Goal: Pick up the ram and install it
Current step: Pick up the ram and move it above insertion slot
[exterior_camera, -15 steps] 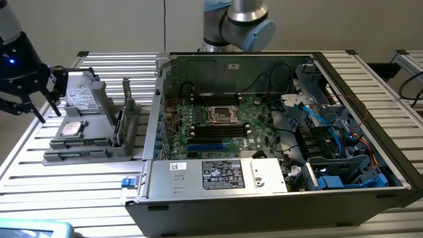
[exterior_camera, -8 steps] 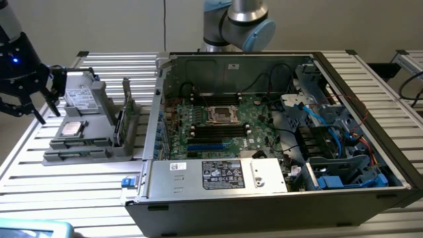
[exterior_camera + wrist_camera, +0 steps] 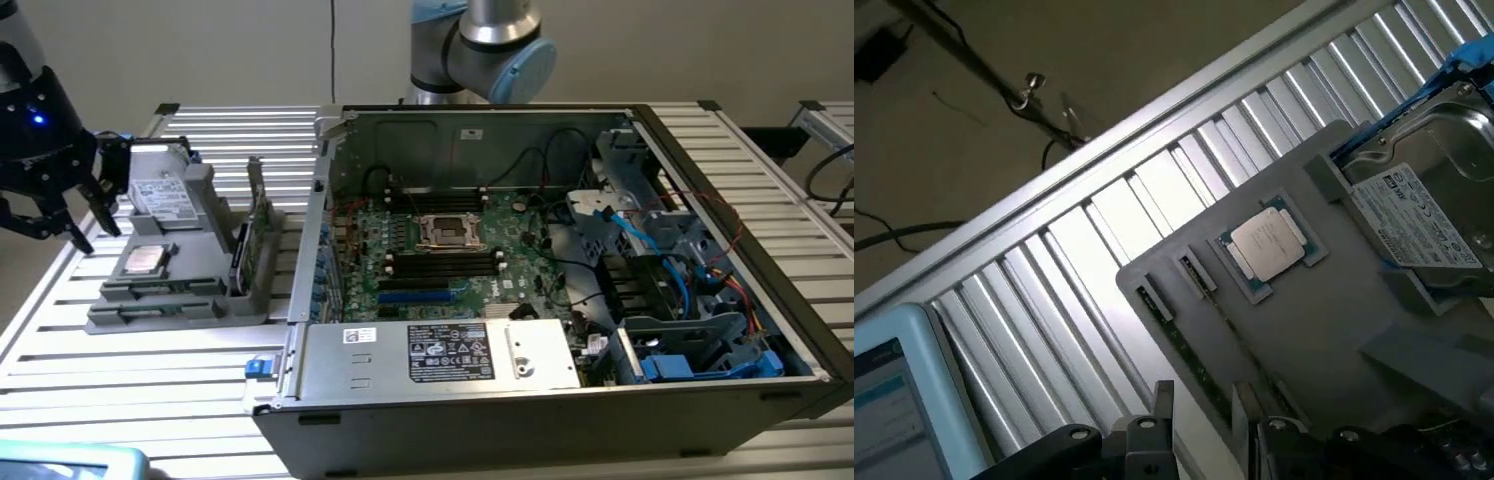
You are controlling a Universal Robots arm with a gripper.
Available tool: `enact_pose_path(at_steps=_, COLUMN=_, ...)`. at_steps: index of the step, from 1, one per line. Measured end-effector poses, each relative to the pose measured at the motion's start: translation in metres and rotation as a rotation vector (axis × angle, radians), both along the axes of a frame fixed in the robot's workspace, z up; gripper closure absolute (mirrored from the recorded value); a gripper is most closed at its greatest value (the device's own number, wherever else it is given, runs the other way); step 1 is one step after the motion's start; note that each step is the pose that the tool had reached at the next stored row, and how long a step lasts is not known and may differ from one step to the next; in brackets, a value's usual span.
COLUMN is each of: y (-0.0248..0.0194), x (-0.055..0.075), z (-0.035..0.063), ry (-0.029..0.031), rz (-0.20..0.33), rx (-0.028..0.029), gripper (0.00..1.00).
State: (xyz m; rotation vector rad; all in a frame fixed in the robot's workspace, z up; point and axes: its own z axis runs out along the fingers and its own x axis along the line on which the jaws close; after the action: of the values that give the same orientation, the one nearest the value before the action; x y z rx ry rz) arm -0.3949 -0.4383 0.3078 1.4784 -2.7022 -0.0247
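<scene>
End effector (image 3: 60,225) above parts holder (image 3: 160,310); ram (image 3: 1189,350) not yet picked.
My fingers (image 3: 1157,405) stand part open, holding nothing; ram sits on edge in a holder slot, just beside 1 CPU (image 3: 1266,243); holder rests on slatted surface (image 3: 134,380), at the exterior view's left of the open computer case (image 3: 534,420).

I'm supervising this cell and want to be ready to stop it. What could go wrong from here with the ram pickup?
1. The open gripper hangs above the grey holder's edge, about over the ram. The hard drive and CPU lie nearby, so a low approach might clip them.
2. The ram stands thin, on edge; an off-centre grip may tilt it.
</scene>
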Motion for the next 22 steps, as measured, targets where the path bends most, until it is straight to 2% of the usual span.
enact_pose_path(at_steps=9, y=0.0000, x=0.000, z=-0.0033, ry=-0.0001, rz=0.163, rx=-0.0174, gripper=0.63)
enact_pose_path(at_steps=15, y=0.0000, x=0.000, z=-0.0060, ry=-0.0030, rz=0.272, rx=-0.0276, gripper=0.63)
enact_pose_path(at_steps=22, y=0.0000, x=0.000, z=-0.0105, ry=-0.0119, rz=0.399, rx=-0.0358, gripper=0.63)
